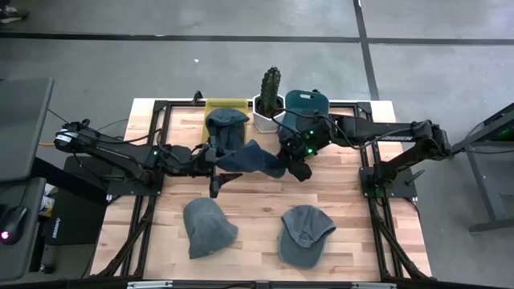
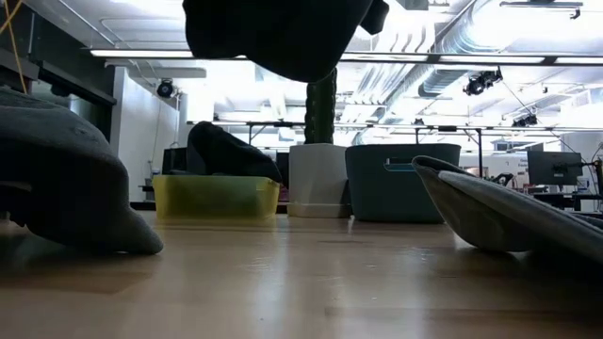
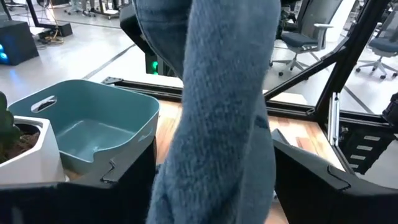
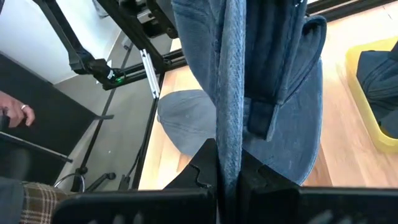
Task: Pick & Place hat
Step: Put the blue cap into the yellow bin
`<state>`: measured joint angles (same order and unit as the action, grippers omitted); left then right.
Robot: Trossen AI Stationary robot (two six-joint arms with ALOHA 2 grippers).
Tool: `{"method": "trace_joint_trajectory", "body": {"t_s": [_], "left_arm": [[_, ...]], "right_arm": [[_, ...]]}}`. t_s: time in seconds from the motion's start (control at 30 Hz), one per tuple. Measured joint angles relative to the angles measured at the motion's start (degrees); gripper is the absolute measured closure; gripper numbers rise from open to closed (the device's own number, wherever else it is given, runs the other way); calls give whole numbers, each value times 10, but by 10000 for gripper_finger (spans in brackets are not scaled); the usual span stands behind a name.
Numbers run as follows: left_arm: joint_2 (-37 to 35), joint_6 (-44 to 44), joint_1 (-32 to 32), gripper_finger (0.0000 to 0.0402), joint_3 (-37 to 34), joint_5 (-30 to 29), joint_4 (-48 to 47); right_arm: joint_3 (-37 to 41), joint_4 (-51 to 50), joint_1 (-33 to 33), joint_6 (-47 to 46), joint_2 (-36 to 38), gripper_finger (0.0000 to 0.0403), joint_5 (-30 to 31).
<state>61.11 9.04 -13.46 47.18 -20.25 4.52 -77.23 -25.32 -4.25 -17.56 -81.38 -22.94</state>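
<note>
A blue hat (image 1: pixel 253 158) hangs in the air between my two grippers, over the table's middle; the low view shows its underside (image 2: pixel 273 38) well above the wood. My left gripper (image 1: pixel 218 164) is at the hat's left end and my right gripper (image 1: pixel 294 159) at its right end, only the right one shut on it. Another blue hat (image 1: pixel 226 124) lies in a yellow bin (image 1: pixel 210 104) at the far edge. Two grey hats (image 1: pixel 209 227) (image 1: pixel 305 233) rest on the table's near part. My left gripper has the hat's bunched crown cloth (image 3: pixel 217 155) between its two part-open fingers (image 3: pixel 124 186), coming level from the table's left. The cloth fills the gap between them, several layers thick. My right gripper pinches the hat's brim edge (image 4: pixel 229 146) between its two fingers (image 4: pixel 202 171), coming from the table's right. The hat is lifted clear of the table.
A cactus in a white pot (image 1: pixel 271 100) and a teal bin (image 1: pixel 307 103) stand at the far edge beside the yellow bin. Bare wood lies between the two grey hats and under the raised hat. A person's hand (image 4: pixel 12 112) shows beyond the table's edge.
</note>
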Motion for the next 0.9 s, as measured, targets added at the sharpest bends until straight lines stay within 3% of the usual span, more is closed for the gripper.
{"method": "trace_joint_trajectory", "body": {"t_s": [0.23, 0.5, 0.77, 0.9], "left_arm": [[34, -2, 16, 128, 1, 20, 59], [50, 1, 23, 138, 15, 29, 56], [49, 2, 23, 224, 36, 29, 41], [49, 2, 23, 297, 39, 32, 39]], "right_arm": [[0, 3, 0, 0, 0, 398, 0], [0, -1, 0, 0, 0, 398, 1], [0, -1, 0, 1, 0, 398, 0], [0, -1, 0, 5, 0, 398, 0]]}}
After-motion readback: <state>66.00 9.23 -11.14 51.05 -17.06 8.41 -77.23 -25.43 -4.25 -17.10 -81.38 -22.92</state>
